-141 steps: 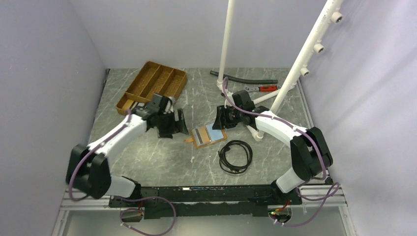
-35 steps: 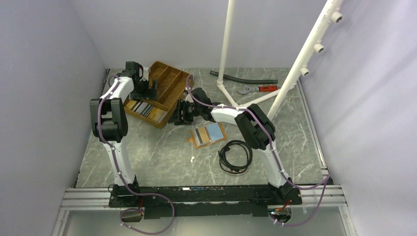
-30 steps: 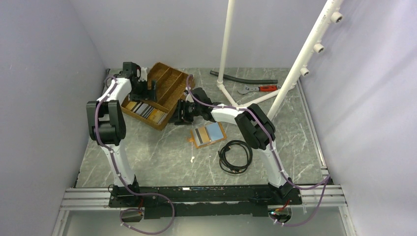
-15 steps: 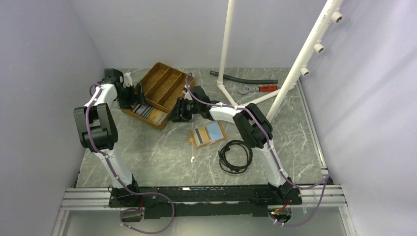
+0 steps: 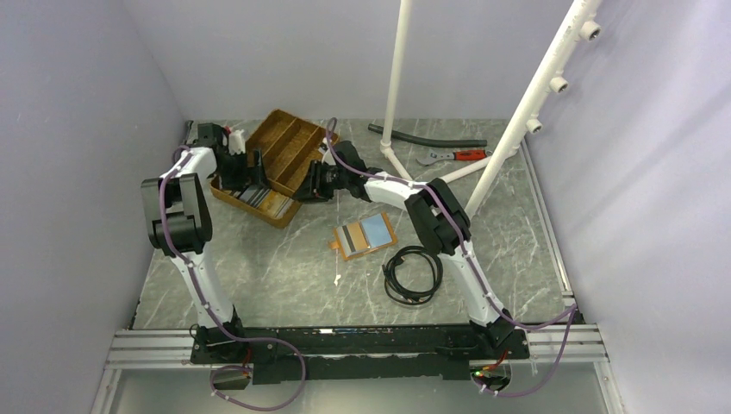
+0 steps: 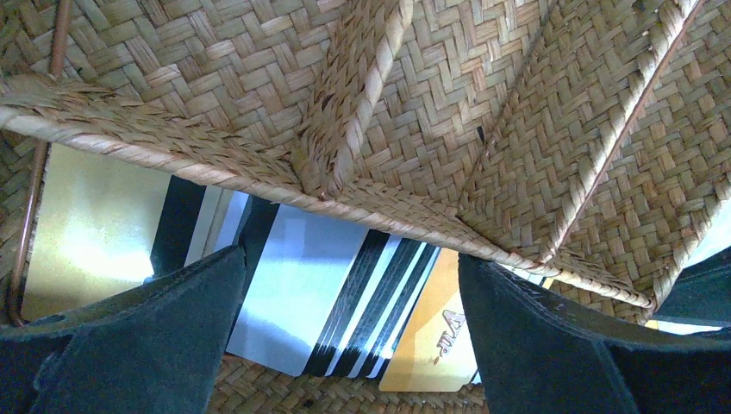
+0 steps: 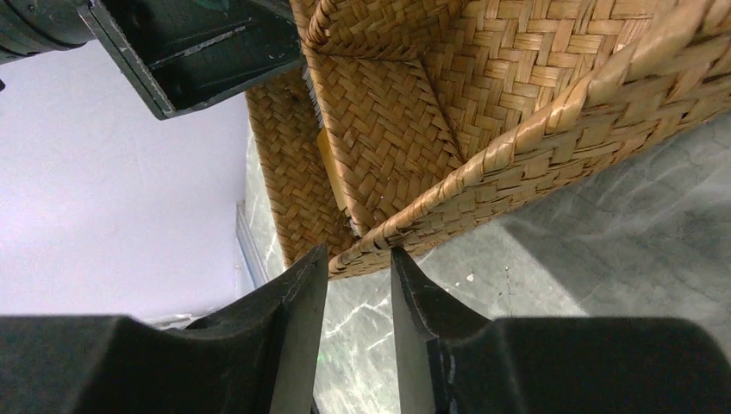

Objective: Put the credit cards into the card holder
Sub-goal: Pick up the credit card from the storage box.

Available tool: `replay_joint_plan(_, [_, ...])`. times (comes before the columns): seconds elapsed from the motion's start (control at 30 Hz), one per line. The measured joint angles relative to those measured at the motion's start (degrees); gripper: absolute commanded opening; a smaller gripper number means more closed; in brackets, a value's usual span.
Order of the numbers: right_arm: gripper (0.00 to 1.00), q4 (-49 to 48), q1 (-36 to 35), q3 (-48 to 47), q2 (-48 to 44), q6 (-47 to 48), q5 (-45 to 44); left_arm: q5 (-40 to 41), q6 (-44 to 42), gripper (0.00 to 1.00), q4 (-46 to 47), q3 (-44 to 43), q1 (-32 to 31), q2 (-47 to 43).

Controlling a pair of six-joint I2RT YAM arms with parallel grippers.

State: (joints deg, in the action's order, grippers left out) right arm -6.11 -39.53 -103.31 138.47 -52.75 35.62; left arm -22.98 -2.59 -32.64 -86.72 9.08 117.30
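Grey table [image 5: 284,267], woven tray [image 6: 483,129] half-hiding credit cards [image 6: 293,293]

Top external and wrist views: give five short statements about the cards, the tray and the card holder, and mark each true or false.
1. The card holder lies open on the table, apart from both grippers. True.
2. The credit cards lie in a compartment of the woven tray. True.
3. The left gripper is shut on a card. False: it is open above the cards and holds nothing.
4. The right gripper pinches the tray's rim. True.
5. The black cable coil lies inside the tray. False: it lies on the table, on the near side of the card holder.
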Motion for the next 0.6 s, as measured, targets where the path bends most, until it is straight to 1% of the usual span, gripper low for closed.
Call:
replay_joint_plan(0.1, [0.31,0.8,0.1,-1.1,0.6,0.0,0.5,-0.2,0.2,0.98,-0.6,-0.3,-0.2,0.1])
replay_joint_plan(0.27, [0.28,2.4,0.3,-2.5,1.5,0.0,1.4,-3.3,1.3,0.88,-2.8,-0.4,-1.2,0.1])
replay_joint_plan(0.33, [0.28,2.5,0.4,-2.5,1.5,0.0,1.4,-5.6,2.3,0.81,-3.7,-0.1,-1.9,0.1])
replay_joint_plan(0.43, [0.26,2.5,0.4,-2.5,1.5,-0.2,1.5,-8.1,3.2,0.69,-4.4,0.7,-2.4,-0.1])
replay_joint_plan(0.53, [0.26,2.5,0.4,-2.5,1.5,-0.3,1.5,-9.3,3.8,0.61,-4.8,1.2,-2.5,-0.2])
replay_joint_plan(0.6, [0.25,2.5,0.4,-2.5,1.5,-0.3,1.5,-9.5,3.9,0.57,-4.9,1.3,-2.5,-0.5])
